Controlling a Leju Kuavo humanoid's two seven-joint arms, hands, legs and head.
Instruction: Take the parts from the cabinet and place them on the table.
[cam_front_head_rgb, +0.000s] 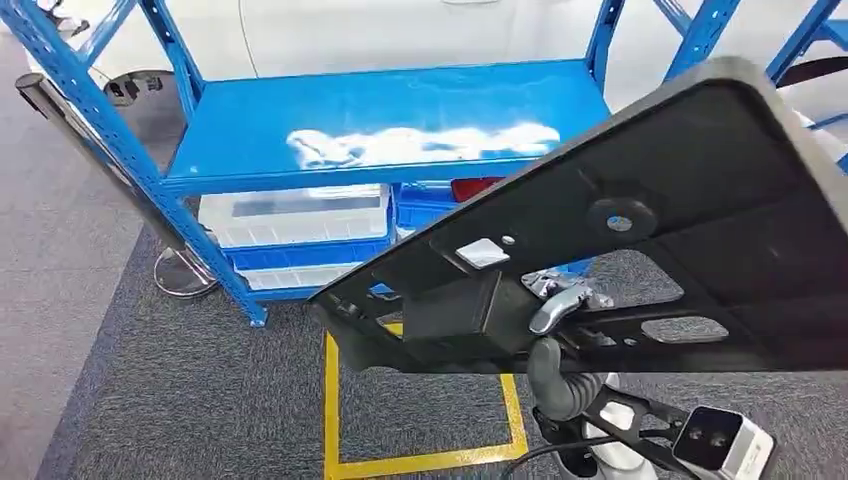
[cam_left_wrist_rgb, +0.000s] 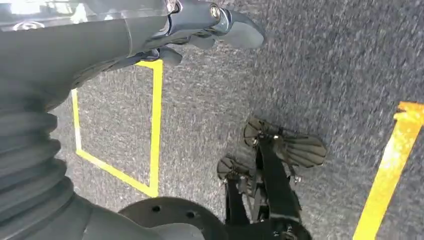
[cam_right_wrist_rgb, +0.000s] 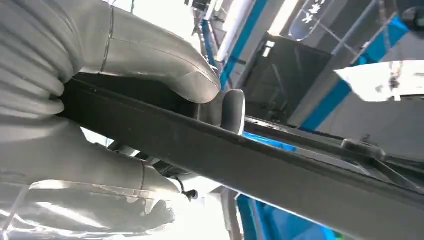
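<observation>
1. The right hand (cam_front_head_rgb: 560, 305) grips the lower edge of a large black panel (cam_front_head_rgb: 640, 230), held up and tilted before the blue shelf (cam_front_head_rgb: 380, 120).
2. The left hand (cam_left_wrist_rgb: 200, 25) hangs over the carpet (cam_left_wrist_rgb: 325, 65); whether its fingers are apart or closed, I cannot tell.
3. The panel hides most of the right hand and runs off the frame.

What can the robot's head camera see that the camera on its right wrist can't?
Head view alone: the glossy blue metal shelf board with nothing on it, white plastic storage bins on the level below, the grey carpet floor and a yellow tape square.

Right wrist view alone: the thick grey thumb of the right hand lying across the part's edge, seen very close, with blurry blue beams behind.

Both: the big flat black plastic part that the right hand holds, lifted off the rack.
</observation>
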